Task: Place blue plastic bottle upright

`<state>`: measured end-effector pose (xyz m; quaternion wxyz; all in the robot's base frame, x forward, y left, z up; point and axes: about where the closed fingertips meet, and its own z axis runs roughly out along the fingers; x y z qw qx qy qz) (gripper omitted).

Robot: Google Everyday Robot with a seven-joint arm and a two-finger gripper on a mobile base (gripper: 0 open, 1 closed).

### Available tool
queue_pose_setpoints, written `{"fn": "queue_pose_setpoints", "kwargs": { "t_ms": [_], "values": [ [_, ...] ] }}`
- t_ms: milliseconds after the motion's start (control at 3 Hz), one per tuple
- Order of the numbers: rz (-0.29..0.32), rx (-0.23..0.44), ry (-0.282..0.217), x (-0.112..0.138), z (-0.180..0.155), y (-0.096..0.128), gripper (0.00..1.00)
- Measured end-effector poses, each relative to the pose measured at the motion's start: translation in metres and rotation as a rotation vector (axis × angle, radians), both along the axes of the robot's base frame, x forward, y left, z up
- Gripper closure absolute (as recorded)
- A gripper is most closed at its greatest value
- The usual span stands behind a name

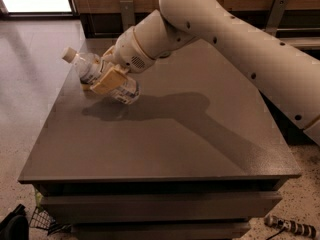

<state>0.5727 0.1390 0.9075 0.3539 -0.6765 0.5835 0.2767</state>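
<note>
The blue plastic bottle (95,73) is clear with a white cap and a white label. It is tilted, cap up and to the left, with its base low over the grey table (165,149) near the far left part. My gripper (106,79) is shut on the bottle's middle, with a tan finger (109,80) across the label. The white arm reaches in from the upper right. The green drink can is hidden behind the arm.
The table's left edge lies close to the bottle. A wooden wall with metal brackets (127,11) runs behind the table. A cable end (287,225) lies on the floor at lower right, and a wire basket (42,219) at lower left.
</note>
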Motion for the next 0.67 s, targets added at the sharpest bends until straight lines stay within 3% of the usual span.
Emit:
{"fn": "queue_pose_setpoints", "kwargs": {
  "t_ms": [333, 667],
  "values": [
    [-0.016, 0.190, 0.016, -0.0091, 0.0003, -0.0064, 1.00],
    [-0.026, 0.300, 0.028, -0.0129, 0.0011, -0.0116, 1.00]
  ]
}}
